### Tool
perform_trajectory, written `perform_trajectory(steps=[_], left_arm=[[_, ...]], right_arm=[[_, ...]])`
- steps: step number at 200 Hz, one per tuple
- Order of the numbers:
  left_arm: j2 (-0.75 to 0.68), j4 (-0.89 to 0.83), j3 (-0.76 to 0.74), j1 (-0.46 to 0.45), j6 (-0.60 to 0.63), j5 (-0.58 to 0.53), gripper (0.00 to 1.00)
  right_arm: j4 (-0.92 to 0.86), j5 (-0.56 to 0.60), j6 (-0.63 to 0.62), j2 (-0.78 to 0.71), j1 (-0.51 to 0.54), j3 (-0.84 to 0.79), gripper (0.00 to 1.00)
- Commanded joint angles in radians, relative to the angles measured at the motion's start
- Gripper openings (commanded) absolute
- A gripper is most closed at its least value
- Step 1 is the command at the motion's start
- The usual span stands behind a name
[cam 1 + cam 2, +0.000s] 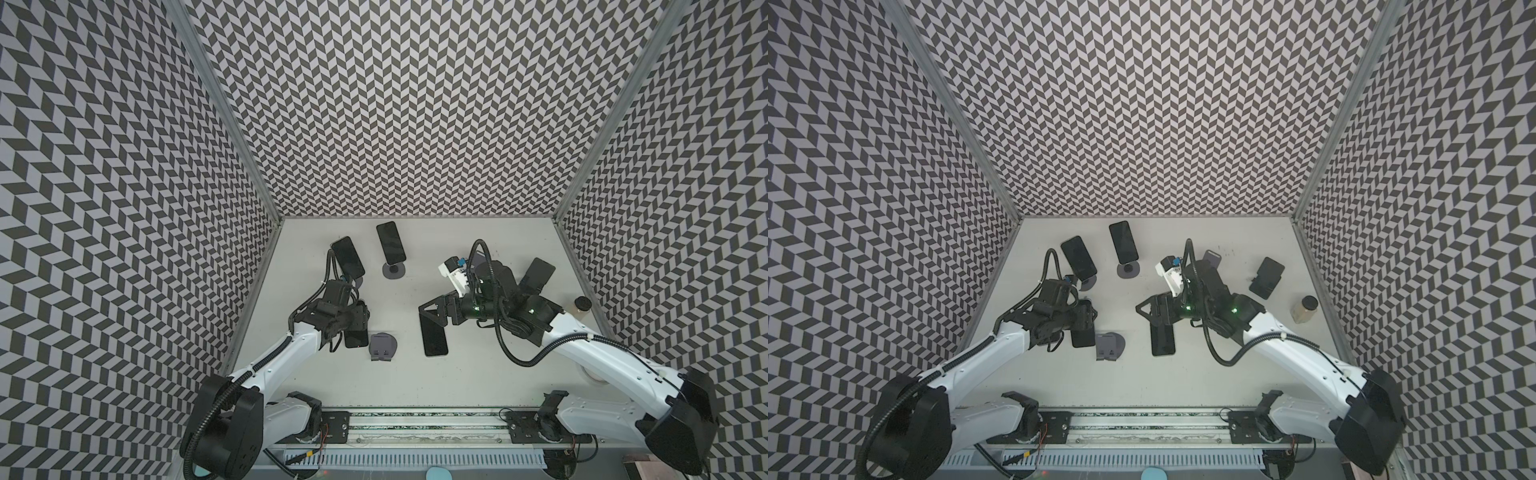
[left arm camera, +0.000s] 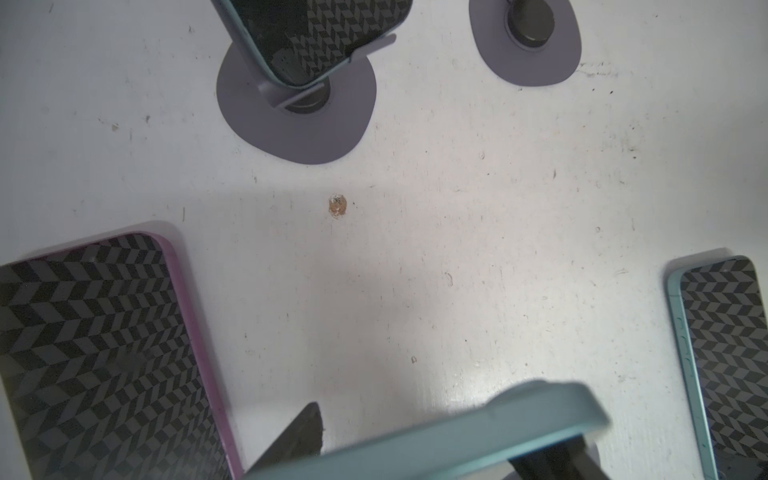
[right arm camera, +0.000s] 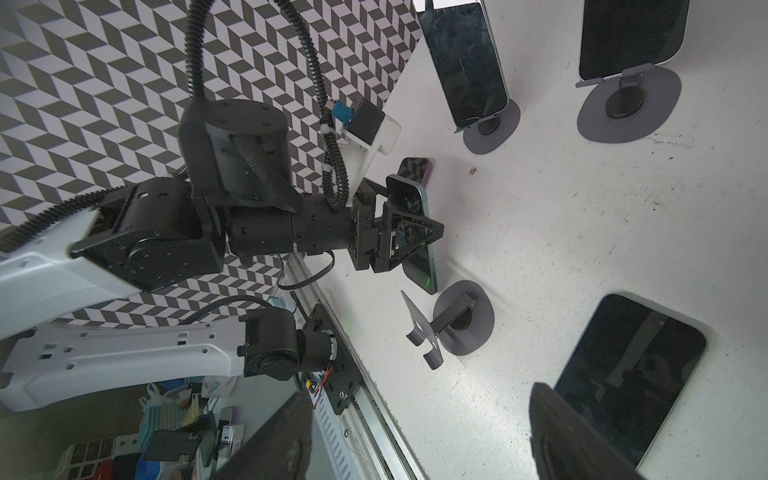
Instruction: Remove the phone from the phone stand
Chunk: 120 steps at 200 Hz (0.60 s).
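- Bench: one, white, scuffed, walled by chevron-patterned panels.
- Arms: two. The left fingers are clenched on the teal-edged phone. The right fingers are parted with nothing between them, above the far end of the flat phone.
- Phones: six counted.
  - The teal-edged phone is held clear of the empty stand, just beside it.
  - The pink-edged phone lies flat near the left fingers.
  - The flat phone lies mid-bench.
  - Two rear phones are propped on grey stands.
  - The right-hand phone is on the black stand.
- Stands: four counted, three grey with round bases and one black.
- Jar: one, dark-lidded, at the right wall.
- Obstruction: the right arm half hides a grey piece, which cannot be identified.
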Motion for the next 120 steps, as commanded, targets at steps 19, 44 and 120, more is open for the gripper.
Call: perform_trajectory(steps=[19, 44, 120], left_arm=[[0.024, 0.036, 0.007, 0.017, 0.001, 0.024, 0.66], [0.049, 0.033, 0.014, 0.021, 0.004, 0.028, 0.66], [0.121, 0.026, 0.034, 0.036, 0.009, 0.04, 0.66]], right_arm=[[0.022, -0.001, -0.014, -0.01, -0.003, 0.028, 0.79], [0.021, -0.001, -0.014, -0.011, -0.003, 0.029, 0.79], [0.024, 0.001, -0.017, -0.008, -0.003, 0.023, 0.79]])
